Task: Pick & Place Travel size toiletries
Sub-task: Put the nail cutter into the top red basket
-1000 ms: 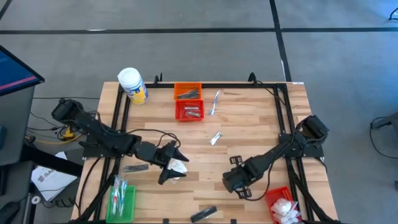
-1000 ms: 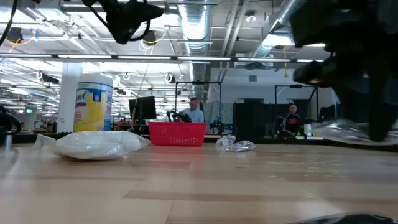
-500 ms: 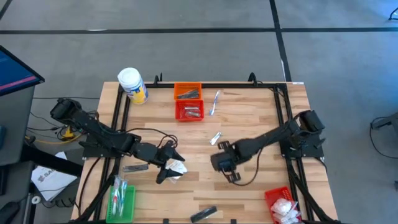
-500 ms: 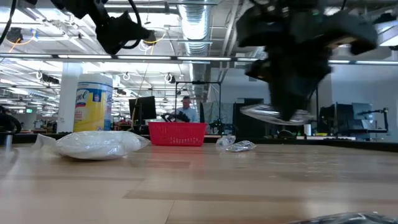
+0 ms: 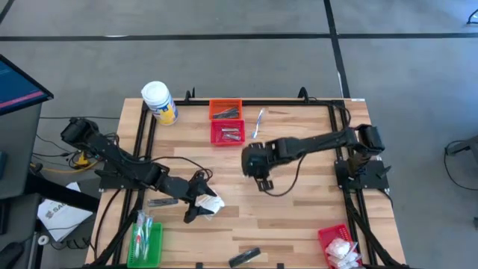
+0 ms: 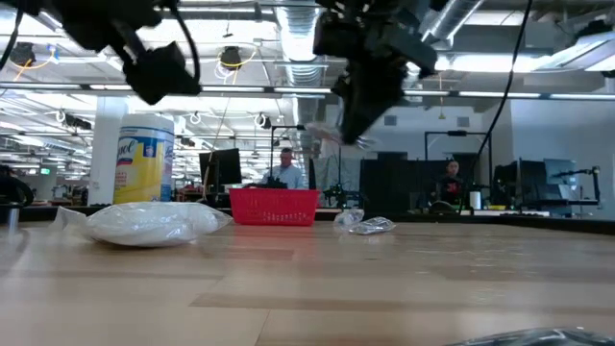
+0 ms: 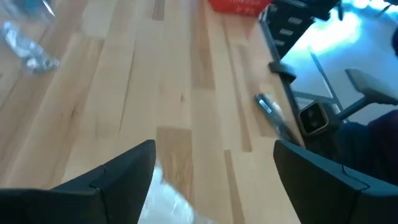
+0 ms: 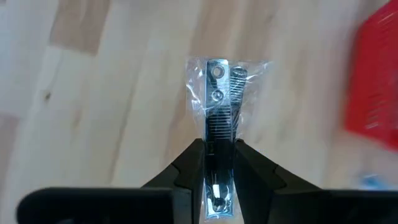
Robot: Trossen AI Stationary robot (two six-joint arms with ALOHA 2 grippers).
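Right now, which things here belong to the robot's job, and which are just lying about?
Job: clipper packet, clamped in the right arm's jaws; white packet; foil sachet; dark tube; clear stick.
Lying about: white jar with yellow label; person at a desk behind.

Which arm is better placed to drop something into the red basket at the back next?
The right. Its gripper is shut on a wrapped nail clipper, next to the red basket. The left gripper is open over a white packet near the front.
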